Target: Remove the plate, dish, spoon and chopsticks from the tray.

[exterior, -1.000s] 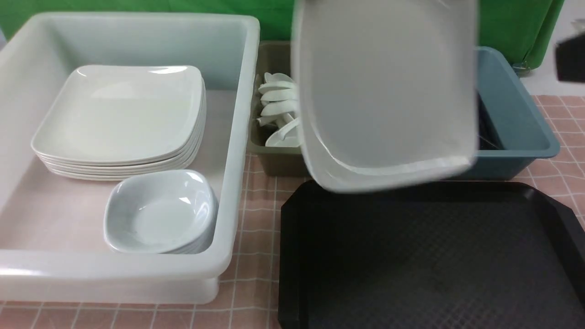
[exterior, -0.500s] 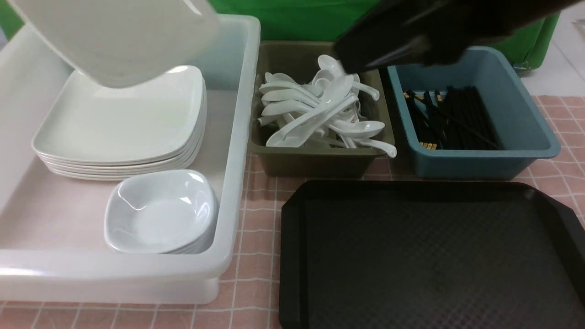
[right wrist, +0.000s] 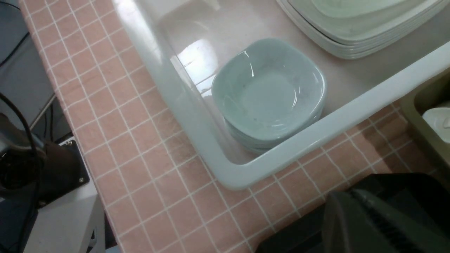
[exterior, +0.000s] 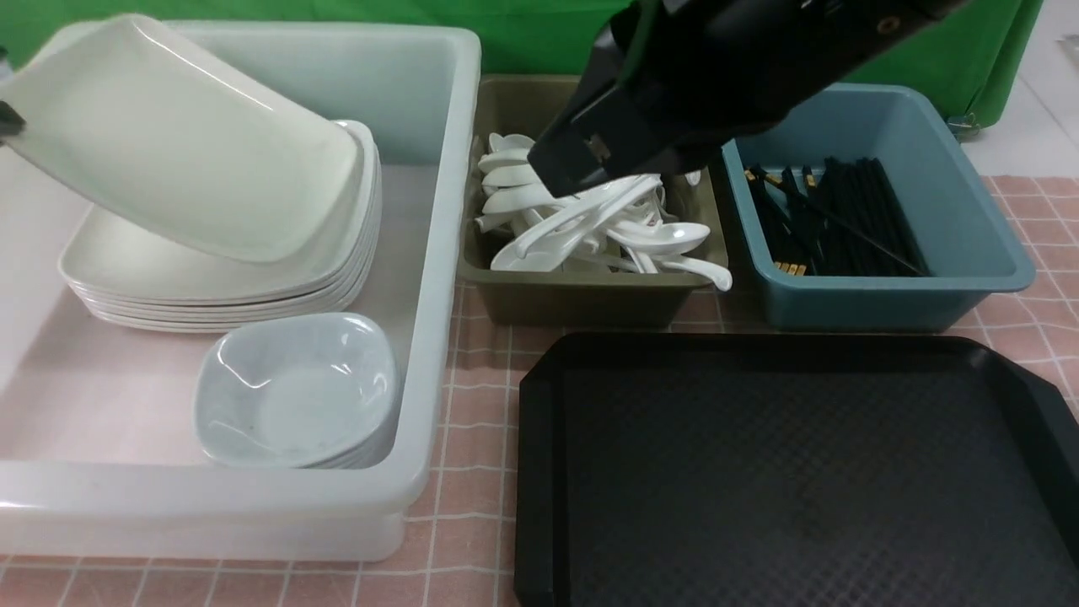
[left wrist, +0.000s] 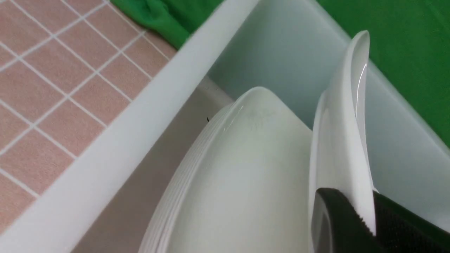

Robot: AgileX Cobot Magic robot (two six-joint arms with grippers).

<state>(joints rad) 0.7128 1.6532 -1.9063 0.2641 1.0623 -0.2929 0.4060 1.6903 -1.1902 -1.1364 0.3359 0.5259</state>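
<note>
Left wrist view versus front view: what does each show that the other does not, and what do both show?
Only the left wrist view shows the grip up close: the left gripper closed on the rim of the plate, seen edge-on. Only the front view shows the tray, its visible floor bare, the olive tub of spoons, the blue tub of chopsticks, the small dishes and the right arm above the spoons. Both show the tilted plate over the stack of plates inside the white tub.
</note>
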